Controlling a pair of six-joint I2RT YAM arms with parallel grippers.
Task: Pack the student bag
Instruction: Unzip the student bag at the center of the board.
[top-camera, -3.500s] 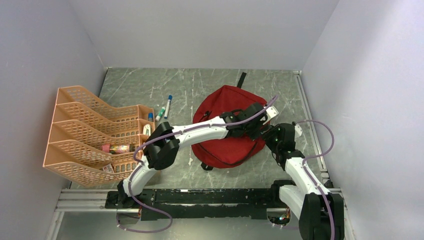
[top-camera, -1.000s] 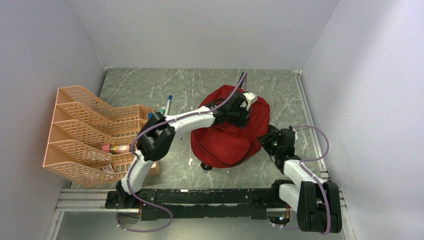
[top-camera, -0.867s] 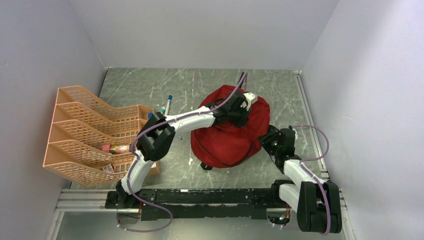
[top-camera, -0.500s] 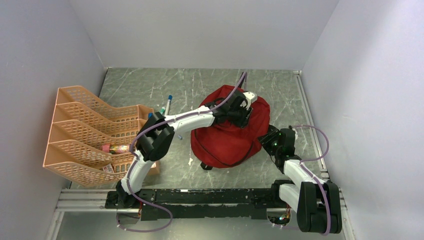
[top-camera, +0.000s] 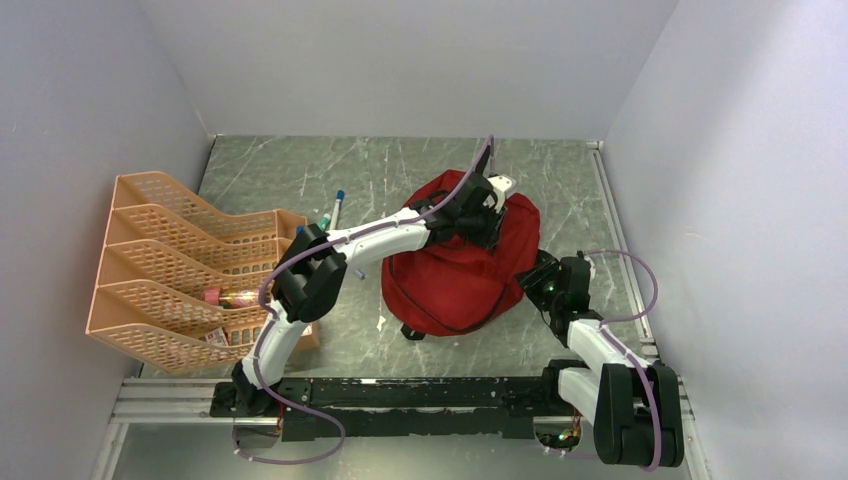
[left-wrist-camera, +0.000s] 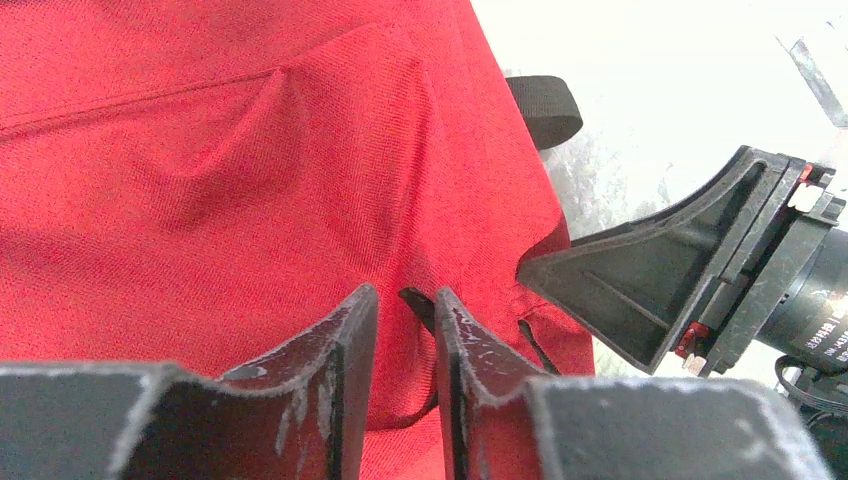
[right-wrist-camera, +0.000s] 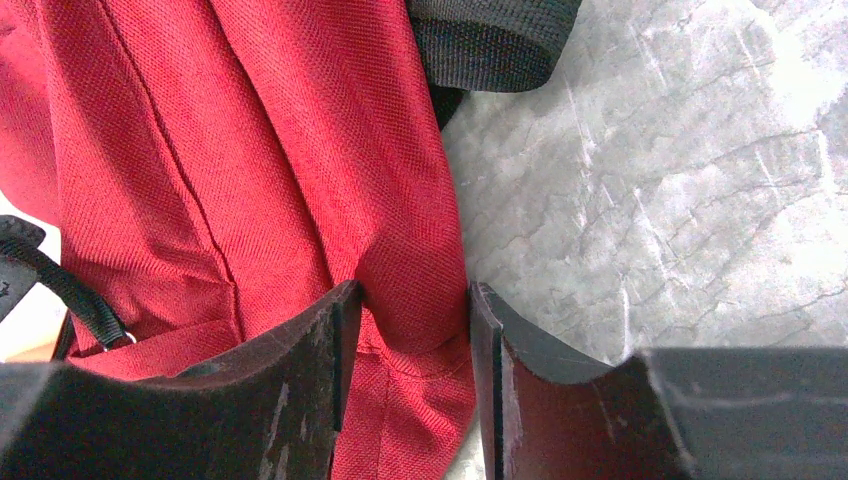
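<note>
The red bag sits on the grey table, right of centre. The left gripper is at its top, jaws nearly together with a thin black tab at their tips. The right gripper is clamped on a fold of fabric at the bag's right edge.

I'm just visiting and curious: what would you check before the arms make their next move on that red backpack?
1. Right fingers pinching a fold at the student bag's edge: ok.
2. Left fingers holding the black tab: cannot tell; it sits at their tips.
3. Bag opened: not ok, no opening shows.
4. Pens in sight beside the orange organiser: ok.
5. Both arms' fingers clear of each other: ok.
</note>
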